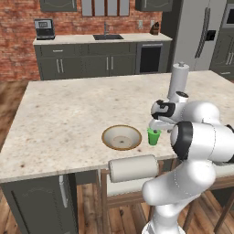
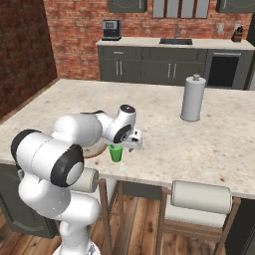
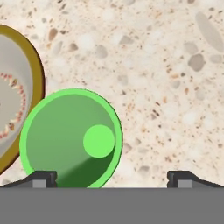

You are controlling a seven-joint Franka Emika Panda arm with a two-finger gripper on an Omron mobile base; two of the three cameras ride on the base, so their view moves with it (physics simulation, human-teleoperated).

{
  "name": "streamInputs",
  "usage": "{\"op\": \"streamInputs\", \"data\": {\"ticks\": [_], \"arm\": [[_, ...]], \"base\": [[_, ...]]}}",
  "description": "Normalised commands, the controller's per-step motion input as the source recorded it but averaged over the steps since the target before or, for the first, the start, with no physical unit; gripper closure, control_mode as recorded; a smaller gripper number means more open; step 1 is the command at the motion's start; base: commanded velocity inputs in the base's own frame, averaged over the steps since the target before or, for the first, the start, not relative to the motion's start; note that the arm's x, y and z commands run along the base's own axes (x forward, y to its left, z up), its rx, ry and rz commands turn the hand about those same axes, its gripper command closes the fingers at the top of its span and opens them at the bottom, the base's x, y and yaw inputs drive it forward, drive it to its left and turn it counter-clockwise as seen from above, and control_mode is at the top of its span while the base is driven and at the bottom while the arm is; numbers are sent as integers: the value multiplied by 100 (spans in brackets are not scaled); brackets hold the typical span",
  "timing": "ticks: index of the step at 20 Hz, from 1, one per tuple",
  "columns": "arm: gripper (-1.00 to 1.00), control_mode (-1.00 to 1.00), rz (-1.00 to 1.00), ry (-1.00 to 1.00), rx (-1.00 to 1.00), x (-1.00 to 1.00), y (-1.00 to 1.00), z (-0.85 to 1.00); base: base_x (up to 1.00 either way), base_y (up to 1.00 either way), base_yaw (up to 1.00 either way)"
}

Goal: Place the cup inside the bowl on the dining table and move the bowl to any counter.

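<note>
A: Looking down from the hand, what does the cup (image 3: 70, 138) show?

B: A bright green round mouth with a thin lighter rim, and a small paler disc deep inside, off toward one side. That is its base, so it narrows downward. No handle, nothing inside it.

A: Upright?

B: Yes, standing on the table (image 1: 59, 114), near the front edge, just beside the bowl (image 1: 121, 137). In the hand view its rim overlaps the bowl's edge; I cannot tell if they touch.

A: And the bowl?

B: Wide and shallow, tan-brown rim, pale beige inside, with a ring of small reddish marks around the bottom. Much broader than the cup.

A: The gripper (image 3: 112, 178)?

B: Spread wide, holding nothing. It hangs just above the cup, pointing down. One fingertip (image 3: 41, 178) lies over the cup's near rim, the other over bare stone, so the cup sits off-centre between them.

A: Anything else on the table?

B: A grey paper towel roll (image 2: 193, 98) standing well apart from both, farther back. Two stools (image 2: 201, 198) are tucked under the near edge.
</note>
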Motion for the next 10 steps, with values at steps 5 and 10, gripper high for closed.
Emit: {"op": "streamInputs", "data": {"ticks": [5,10], "arm": [[-100,-100,0,0,0,14,-2,-1],[-100,-100,0,0,0,19,-4,0]], "base": [[0,0,0],[0,0,0]]}}
